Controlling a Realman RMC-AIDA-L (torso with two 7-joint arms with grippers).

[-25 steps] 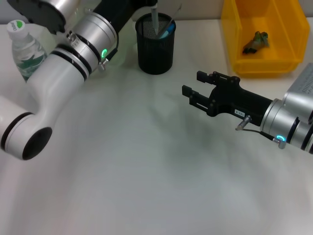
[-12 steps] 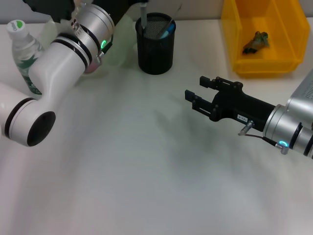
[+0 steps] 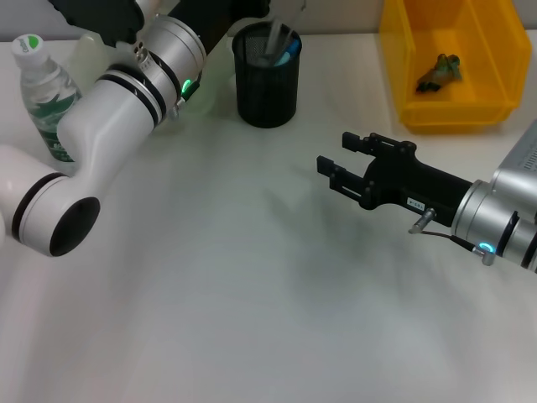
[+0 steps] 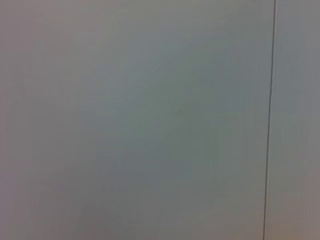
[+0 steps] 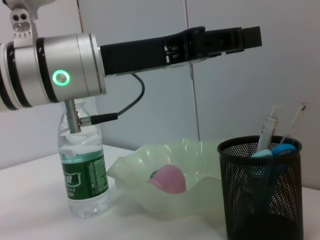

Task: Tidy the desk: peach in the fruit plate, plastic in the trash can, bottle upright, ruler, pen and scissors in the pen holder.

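Up at the back, the black mesh pen holder (image 3: 267, 75) stands with pens poking out. Just beside it sits the pale green fruit plate (image 5: 172, 187) with the pink peach (image 5: 168, 178) inside, then the upright bottle (image 3: 42, 94). The left gripper (image 5: 240, 39) hangs above the holder, fingers narrow and empty. The right gripper (image 3: 329, 165) hovers nearer, fingers parted. A yellow bin (image 3: 453, 63) stands on the holder's other side.
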